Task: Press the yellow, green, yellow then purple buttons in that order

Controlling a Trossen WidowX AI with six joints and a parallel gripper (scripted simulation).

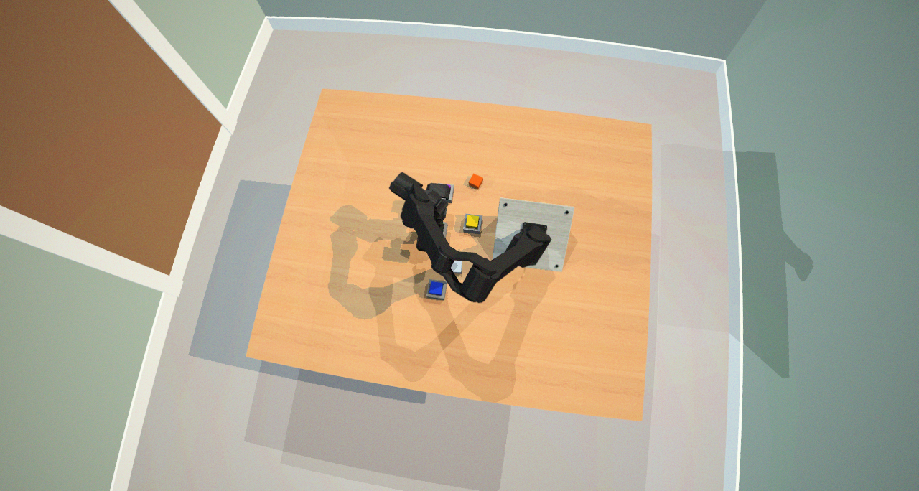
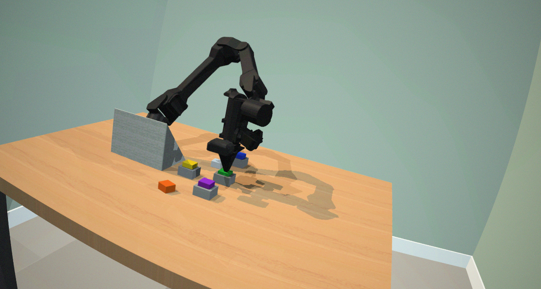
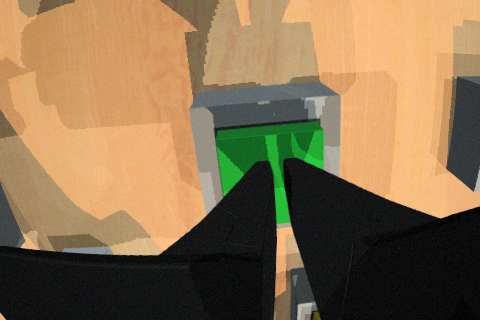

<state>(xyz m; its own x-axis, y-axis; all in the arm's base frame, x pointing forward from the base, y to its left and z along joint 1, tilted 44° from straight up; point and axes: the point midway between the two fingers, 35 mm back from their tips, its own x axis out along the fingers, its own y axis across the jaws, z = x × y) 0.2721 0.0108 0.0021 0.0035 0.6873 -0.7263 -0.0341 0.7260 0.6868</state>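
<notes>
My gripper (image 2: pixel 226 170) (image 3: pixel 276 174) is shut on nothing, points down, and its fingertips rest on the green button (image 2: pixel 230 173) (image 3: pixel 237 172). The green cap sits low in its grey housing, lower than the other caps; I cannot tell if it is fully bottomed out. In the top view the arm hides the fingertips and most of this button. The yellow button (image 1: pixel 472 220) (image 2: pixel 189 164) stands between the green button and the arm's base, cap raised. The purple button (image 2: pixel 206 183) has its cap raised; in the top view it is mostly hidden under the arm.
A blue button (image 1: pixel 435 288) (image 2: pixel 241 155) stands beyond a light grey block (image 1: pixel 456 267) (image 2: pixel 216 163), both close to the gripper in the exterior view. An orange block (image 1: pixel 475 180) (image 2: pixel 166 186) lies near the yellow and purple buttons. A grey wedge-shaped stand (image 1: pixel 533 208) (image 2: pixel 137 137) is by the arm's base.
</notes>
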